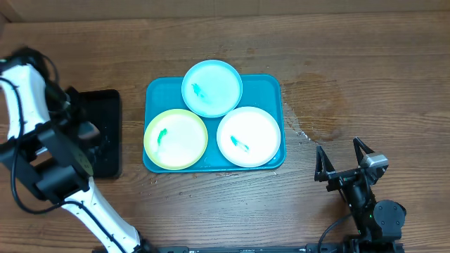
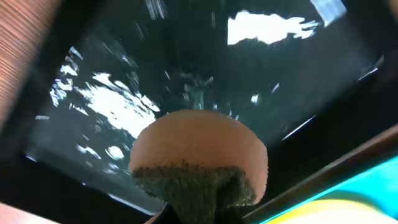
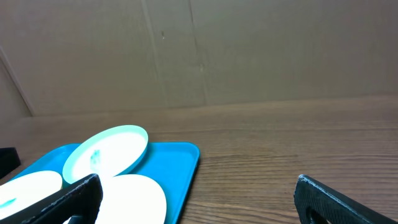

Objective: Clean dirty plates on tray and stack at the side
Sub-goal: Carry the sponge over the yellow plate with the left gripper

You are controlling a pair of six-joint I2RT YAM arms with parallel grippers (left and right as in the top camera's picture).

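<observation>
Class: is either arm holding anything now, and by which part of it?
The left gripper pinches a sponge by its green scouring side; the right gripper is open, holding nothing.

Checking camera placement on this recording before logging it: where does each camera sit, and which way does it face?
Overhead: above the table, looking straight down on the teal tray, its three plates and the black tray; both arms show.
Left wrist: close over the glistening black tray, looking down; the left gripper pinches a sponge at the bottom edge.
Right wrist: low over the table, facing across it to a cardboard wall; the open right gripper at the bottom.
Shared: all three show the teal tray.
</observation>
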